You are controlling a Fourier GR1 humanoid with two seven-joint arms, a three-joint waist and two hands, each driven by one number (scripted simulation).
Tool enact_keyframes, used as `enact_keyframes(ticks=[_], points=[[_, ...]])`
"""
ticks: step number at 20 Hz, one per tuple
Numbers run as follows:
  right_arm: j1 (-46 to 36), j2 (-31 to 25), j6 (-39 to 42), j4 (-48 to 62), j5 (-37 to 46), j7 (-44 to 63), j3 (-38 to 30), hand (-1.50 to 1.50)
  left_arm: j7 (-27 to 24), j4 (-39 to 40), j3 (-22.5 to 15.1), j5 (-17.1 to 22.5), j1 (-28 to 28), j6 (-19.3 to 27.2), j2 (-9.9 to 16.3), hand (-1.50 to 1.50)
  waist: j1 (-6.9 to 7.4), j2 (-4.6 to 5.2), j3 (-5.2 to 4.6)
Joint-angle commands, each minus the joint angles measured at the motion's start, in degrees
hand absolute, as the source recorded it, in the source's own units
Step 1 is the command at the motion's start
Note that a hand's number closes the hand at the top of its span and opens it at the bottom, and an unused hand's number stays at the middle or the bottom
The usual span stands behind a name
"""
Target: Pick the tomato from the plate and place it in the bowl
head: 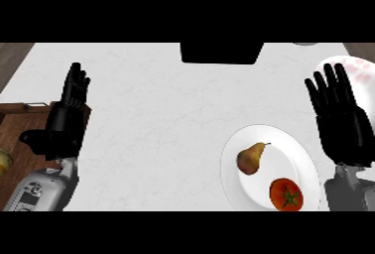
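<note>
A red tomato lies on the near part of a white plate at the lower right of the counter. A brownish pear lies on the same plate, just left of and beyond the tomato. A white bowl with a pinkish inside shows at the right edge, partly hidden by my right hand. That hand is open with straight fingers pointing away, to the right of the plate and above the tomato's level. My left hand rests open at the left edge of the counter, far from the plate.
A black block stands at the counter's far edge, centre. A wooden tray lies on the counter's left side, with a yellowish object at the edge of view. The white counter stretches between the hands.
</note>
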Motion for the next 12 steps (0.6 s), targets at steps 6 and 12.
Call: enact_keyframes(ticks=[6, 12], points=[[5.37, -18.08, 5.42, -20.5, 18.89, -10.71, -1.94, 1.5, 3.0, 2.1, 4.55, 0.55, 7.81, -2.14, 6.69, 0.0, -4.49, -1.86, 0.38], [28.99, -16.06, -11.64, -15.83, 39.93, -5.96, -3.89, -1.5, 4.29, 3.27, 7.01, 3.5, 9.38, -3.47, 7.27, 0.0, -8.84, -1.22, 0.45]])
